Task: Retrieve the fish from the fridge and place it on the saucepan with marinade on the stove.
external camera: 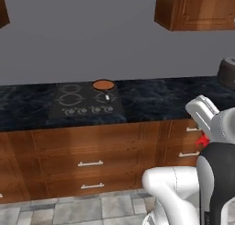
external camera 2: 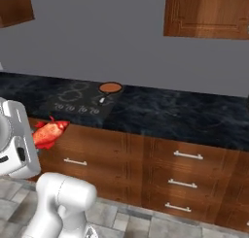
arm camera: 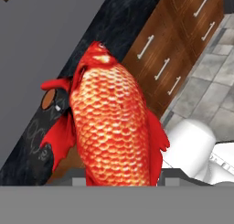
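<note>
My gripper (external camera 2: 40,136) is shut on the red-orange fish (external camera 2: 48,132), holding it in the air in front of the wooden drawers, lower than the counter top and the stove. In the hand view the scaly fish (arm camera: 114,131) covers the middle. A red bit of the fish (external camera: 200,140) peeks past the arm. The black saucepan (external camera: 103,85) with orange-brown marinade (external camera 2: 110,87) sits on the back right burner of the black stove (external camera: 87,104), well away from the fish. Behind the fish's fin I see part of the saucepan (arm camera: 49,98). The fridge is out of view.
A dark marble counter (external camera 2: 185,116) runs along the wall over wooden drawers (external camera: 90,162) with metal handles. Wooden upper cabinets (external camera 2: 208,12) hang above. A dark round object (external camera: 227,72) stands on the counter at the far right. Grey tiles cover the floor (external camera 2: 131,223).
</note>
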You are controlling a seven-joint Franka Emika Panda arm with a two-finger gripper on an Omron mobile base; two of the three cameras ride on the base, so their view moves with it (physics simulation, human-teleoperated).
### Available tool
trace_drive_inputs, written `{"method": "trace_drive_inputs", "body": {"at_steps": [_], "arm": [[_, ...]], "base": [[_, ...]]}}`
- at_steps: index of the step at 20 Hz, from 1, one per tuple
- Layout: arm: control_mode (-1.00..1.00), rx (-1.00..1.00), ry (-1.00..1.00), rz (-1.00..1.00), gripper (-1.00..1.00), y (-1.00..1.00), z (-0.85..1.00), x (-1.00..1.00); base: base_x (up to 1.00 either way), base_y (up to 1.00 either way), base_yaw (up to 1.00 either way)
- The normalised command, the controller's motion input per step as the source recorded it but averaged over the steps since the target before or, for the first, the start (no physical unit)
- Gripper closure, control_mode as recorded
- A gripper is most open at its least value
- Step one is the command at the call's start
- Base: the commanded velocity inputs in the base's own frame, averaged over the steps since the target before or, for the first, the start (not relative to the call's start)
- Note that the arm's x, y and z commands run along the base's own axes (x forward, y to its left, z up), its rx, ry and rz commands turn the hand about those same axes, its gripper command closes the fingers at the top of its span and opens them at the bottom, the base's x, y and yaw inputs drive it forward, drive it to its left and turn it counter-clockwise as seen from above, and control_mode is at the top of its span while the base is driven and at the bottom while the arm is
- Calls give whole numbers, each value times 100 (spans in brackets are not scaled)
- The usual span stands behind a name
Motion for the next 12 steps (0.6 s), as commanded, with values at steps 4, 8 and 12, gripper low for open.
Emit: {"method": "trace_drive_inputs", "body": {"at_steps": [4,8,12], "arm": [[100,0,0,0,100,0,0,0],[100,0,0,0,100,0,0,0],[100,0,0,0,100,0,0,0]], "base": [[63,28,5],[76,4,0],[74,1,0]]}}
